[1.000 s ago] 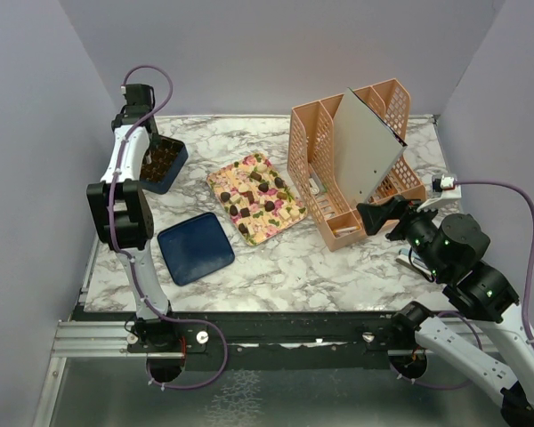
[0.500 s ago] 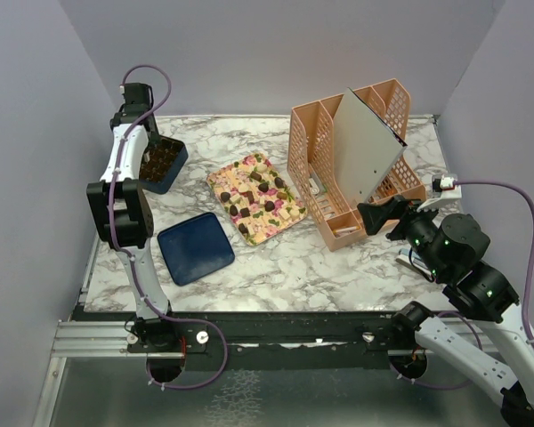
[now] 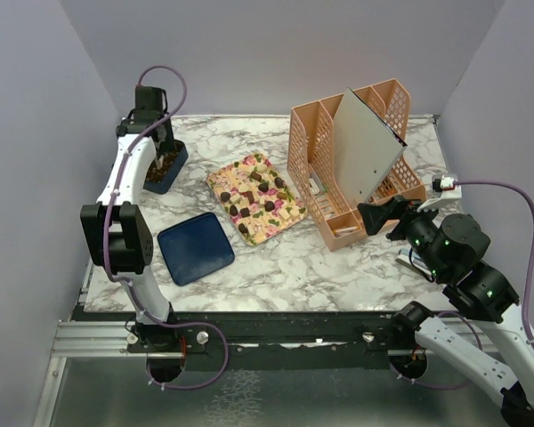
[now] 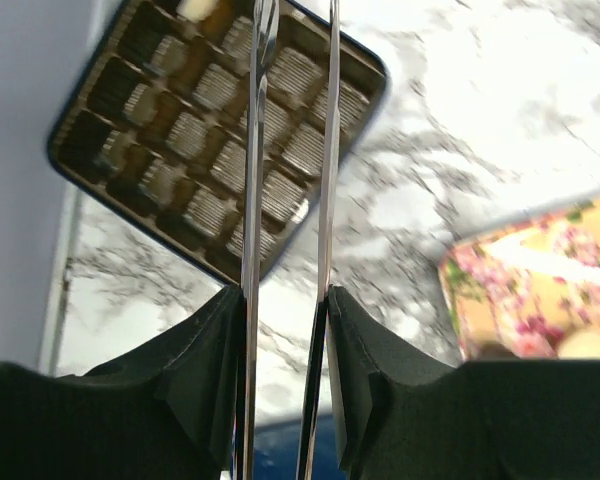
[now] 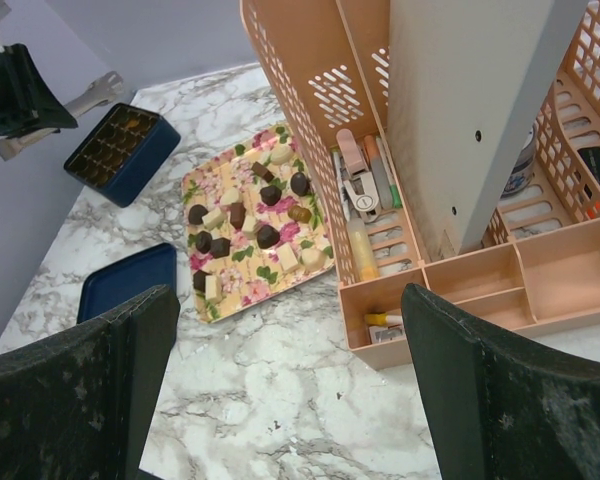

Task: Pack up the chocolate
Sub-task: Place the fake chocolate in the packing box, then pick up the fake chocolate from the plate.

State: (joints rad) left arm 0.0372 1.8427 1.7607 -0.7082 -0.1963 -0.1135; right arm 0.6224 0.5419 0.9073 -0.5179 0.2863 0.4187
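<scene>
The chocolate (image 3: pixel 263 188) (image 5: pixel 268 236), dark and cream pieces, lies scattered on a floral tray (image 3: pixel 221 178) (image 5: pixel 245 285). A dark blue box (image 3: pixel 157 185) (image 4: pixel 220 130) (image 5: pixel 120 150) with a gridded brown tray stands at the back left. One cream piece (image 4: pixel 202 8) sits in a corner cell. My left gripper (image 3: pixel 164 151) (image 4: pixel 295 60) hangs over the box, its long thin metal blades a little apart with nothing between them. Over the table's right side my right gripper (image 3: pixel 378 216) (image 5: pixel 290 340) stands wide open and holds nothing.
The box's blue lid (image 3: pixel 194 248) (image 5: pixel 125 280) lies flat near the front left. A peach desk organizer (image 3: pixel 316 178) (image 5: pixel 460 270) with pens and a leaning white board stands right of the floral tray. Purple walls close in on both sides.
My left arm has swung to the right and now reaches across the blue box, covering more of it. The right arm has not moved.
</scene>
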